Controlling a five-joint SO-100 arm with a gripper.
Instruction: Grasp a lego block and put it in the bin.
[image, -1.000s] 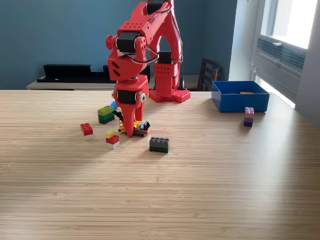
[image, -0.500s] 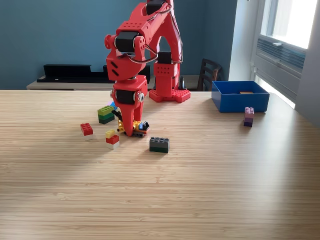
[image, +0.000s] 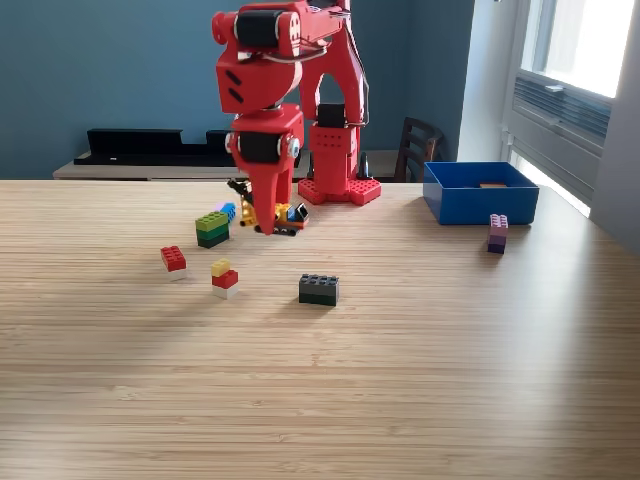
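My red gripper (image: 266, 222) hangs above the table, shut on a small yellow, black and blue lego block (image: 284, 216), which is lifted clear of the wood. The blue bin (image: 480, 192) stands at the exterior view's right, near the table's far edge, with a small orange piece inside. Loose blocks lie below and beside the gripper: a green and dark stack (image: 212, 228), a red one (image: 173, 259), a yellow, red and white stack (image: 224, 278) and a dark grey one (image: 318, 289).
A pink and purple block stack (image: 497, 233) stands just in front of the bin. The arm's red base (image: 338, 188) sits at the table's far edge. A dark chair (image: 416, 148) stands behind the table. A long black tray (image: 135, 145) lies on a shelf behind.
The gripper closed on the yellow, black and blue block at the table and has risen with it, lifting it off the wood. Other blocks have not moved.
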